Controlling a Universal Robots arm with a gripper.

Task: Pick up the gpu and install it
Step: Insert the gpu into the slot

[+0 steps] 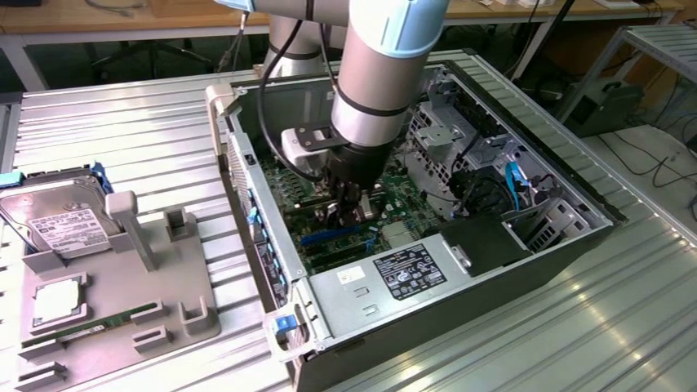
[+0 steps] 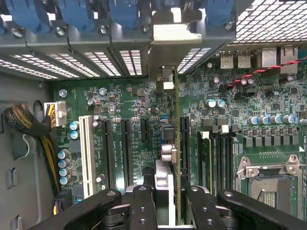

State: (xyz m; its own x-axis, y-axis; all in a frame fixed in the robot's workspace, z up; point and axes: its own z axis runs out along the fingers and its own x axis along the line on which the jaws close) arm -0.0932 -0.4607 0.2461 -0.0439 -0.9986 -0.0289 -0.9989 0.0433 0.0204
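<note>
gpu (image 2: 167,158) is in the gripper (image 2: 168,191); the fingers (image 2: 144,206) are closed onto both of its faces, at a narrow gap, gripping the end away from the bracket; card stands on edge, seen edge-on from the wrist view, face perpendicular to the motherboard (image 2: 124,100); long axis runs parallel to the black slots (image 2: 125,148), from the gripper straight toward the case's rear wall; silver bracket (image 2: 168,43) leads, sitting at that wall in the gap between the vented slot covers (image 2: 103,62), just under the blue clips (image 2: 72,14); card lies between the black slots on one side and the memory slots (image 2: 211,158) and CPU socket (image 2: 271,177) on the other; can't tell whether its edge is seated in a slot or just above it.

Arm (image 1: 376,73): comes in from the top of the exterior view, forearm steeply down into the open case (image 1: 436,327), which lies on its side on the bench (image 1: 142,131); gripper (image 1: 346,208) points down at the board, near the middle of the case, up from the PSU (image 1: 403,273).

Grey fixture tray (image 1: 185,286) sits on the exterior view's left, well apart from the case; hard drive (image 1: 55,220) and memory stick (image 1: 98,327) lie in it.
</note>
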